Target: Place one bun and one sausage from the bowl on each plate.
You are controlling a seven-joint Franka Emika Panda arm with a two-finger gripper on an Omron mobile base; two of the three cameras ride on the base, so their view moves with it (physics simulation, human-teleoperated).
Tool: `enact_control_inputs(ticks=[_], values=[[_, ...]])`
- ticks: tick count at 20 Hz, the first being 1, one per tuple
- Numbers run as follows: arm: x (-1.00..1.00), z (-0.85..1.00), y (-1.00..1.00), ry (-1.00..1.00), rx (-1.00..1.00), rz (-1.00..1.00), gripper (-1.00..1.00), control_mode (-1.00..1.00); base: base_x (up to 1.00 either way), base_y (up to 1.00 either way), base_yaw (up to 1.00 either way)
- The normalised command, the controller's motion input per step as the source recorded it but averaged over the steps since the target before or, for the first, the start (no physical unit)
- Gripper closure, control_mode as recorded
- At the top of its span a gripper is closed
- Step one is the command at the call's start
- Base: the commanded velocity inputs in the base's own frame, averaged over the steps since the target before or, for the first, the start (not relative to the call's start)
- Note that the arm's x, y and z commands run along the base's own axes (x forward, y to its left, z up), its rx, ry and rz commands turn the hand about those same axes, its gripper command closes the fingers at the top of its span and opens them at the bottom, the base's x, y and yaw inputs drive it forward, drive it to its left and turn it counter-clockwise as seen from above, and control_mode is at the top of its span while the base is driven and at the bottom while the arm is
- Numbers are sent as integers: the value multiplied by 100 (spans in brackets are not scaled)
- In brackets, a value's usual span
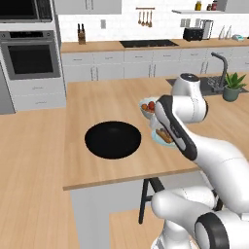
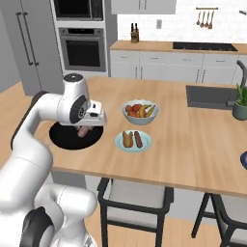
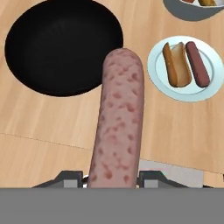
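My gripper (image 3: 112, 178) is shut on a pink speckled sausage (image 3: 117, 118) that sticks out lengthwise from between the fingers. It hangs over the right edge of the wide black bowl (image 2: 62, 137), where the gripper (image 2: 86, 130) hovers a little above the counter. The bowl (image 3: 61, 43) looks empty inside. To its right, the pale blue plate (image 3: 157, 65) holds one bun (image 3: 176, 64) and one darker sausage (image 3: 197, 64) side by side. A darker blue plate (image 2: 244, 159) peeks in at the right edge of the counter.
A pale grey bowl of fruit (image 2: 140, 118) stands just behind the pale blue plate. A sink (image 2: 210, 96) and a potted plant (image 2: 240, 103) sit at the far right. Dark stools (image 2: 132, 202) stand under the counter's near edge.
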Motion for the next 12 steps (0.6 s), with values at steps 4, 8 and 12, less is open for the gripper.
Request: enact_control_inputs(ticks=[4,8,12], values=[[-33,0,0,0,0,-13,100,-100,0,0,0],[-29,2,-5,-2,0,-3,100,-100,0,0,0],[0,0,0,0,0,0,100,100,-52,-77,0]])
